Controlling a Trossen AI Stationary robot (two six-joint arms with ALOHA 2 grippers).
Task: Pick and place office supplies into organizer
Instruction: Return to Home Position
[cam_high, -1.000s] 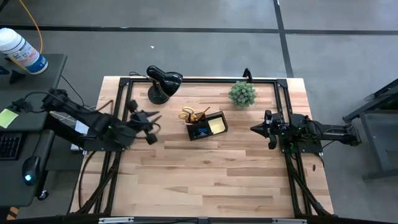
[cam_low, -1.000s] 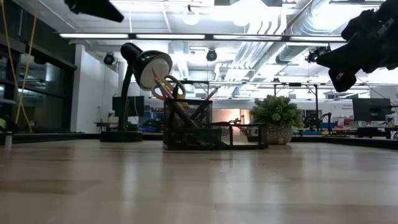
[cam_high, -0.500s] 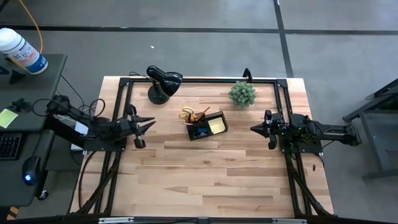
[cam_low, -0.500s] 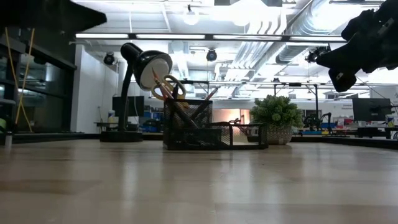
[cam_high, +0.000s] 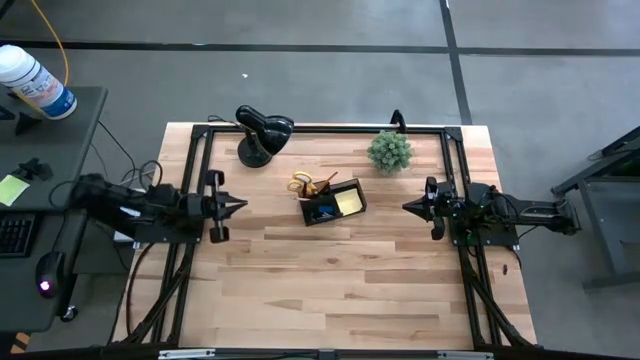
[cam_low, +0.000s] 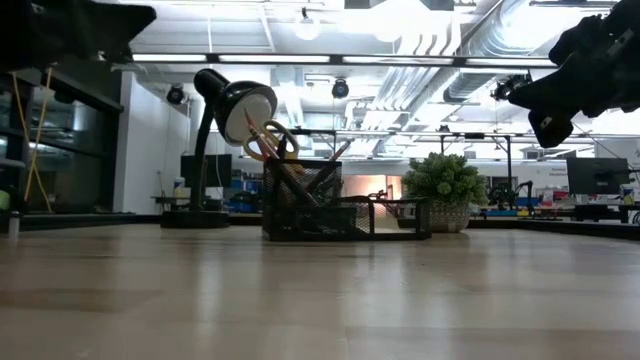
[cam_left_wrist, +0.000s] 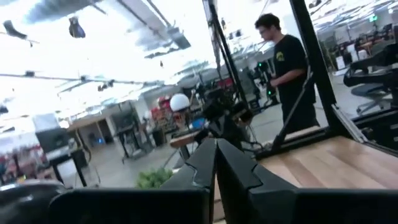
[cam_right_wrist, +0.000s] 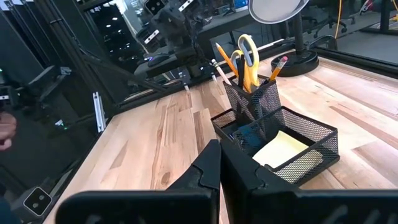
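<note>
The organizer (cam_high: 333, 203) sits on the far half of the tabletop (cam_high: 330, 290), midway between its side edges, with its long axis roughly along the far edge. The scissors (cam_high: 312, 184) and pencils (cam_right_wrist: 222, 57) stand handles-up in its cup. The sticky-note pad (cam_high: 349, 202) lies flat in a low compartment. The left hand (cam_high: 236, 205) at the left edge and the right hand (cam_high: 410, 207) at the right edge both have fingers pressed together and point inward.

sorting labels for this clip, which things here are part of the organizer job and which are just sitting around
Job: black mesh organizer; inside it, yellow-handled scissors, pencils, yellow sticky pad, small blue block; left gripper and right gripper, both shut and empty, at the table's side edges.

Lying about: desk lamp, potted plant, white bottle on the side desk.
</note>
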